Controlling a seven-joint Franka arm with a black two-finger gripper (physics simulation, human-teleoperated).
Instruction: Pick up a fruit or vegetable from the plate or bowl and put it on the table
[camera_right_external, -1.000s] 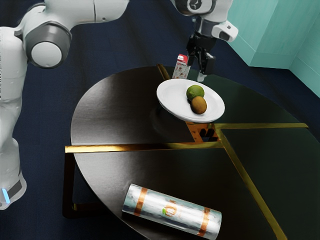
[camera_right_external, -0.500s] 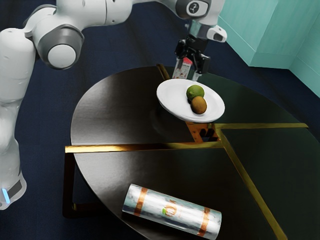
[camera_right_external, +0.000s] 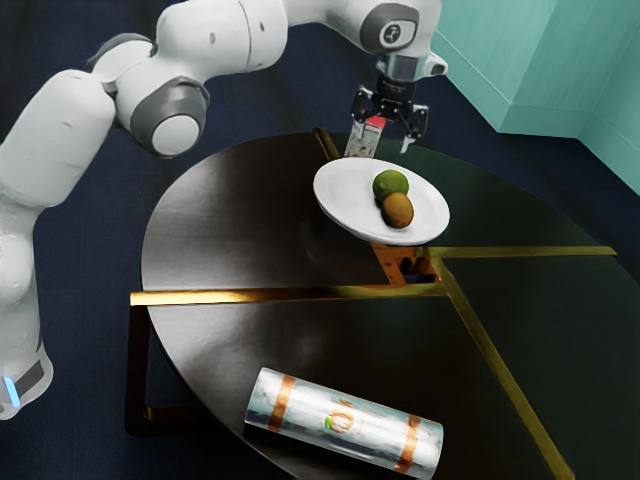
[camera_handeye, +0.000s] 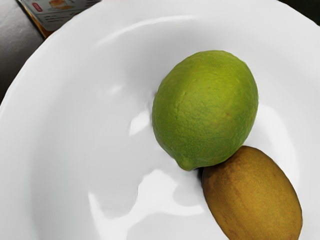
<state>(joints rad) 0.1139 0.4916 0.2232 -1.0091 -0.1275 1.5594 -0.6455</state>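
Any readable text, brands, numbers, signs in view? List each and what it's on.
None I can quote.
Box: red label and print lines, too small and blurred to read.
Printed cylinder: orange-and-green emblem, no legible lettering.
Arm: badge on a joint, too small to read.

1. Looks most like a dining or living room in a home.
2. Has a round, dark table (camera_right_external: 225, 220) with gold-coloured strips (camera_right_external: 250, 296).
3. Has panelled teal walls (camera_right_external: 550, 60) and a dark blue floor (camera_right_external: 300, 85).
4. Includes a white plate (camera_right_external: 343, 195) bearing a lime (camera_right_external: 391, 181) and brown fruit (camera_right_external: 398, 211), household-style.
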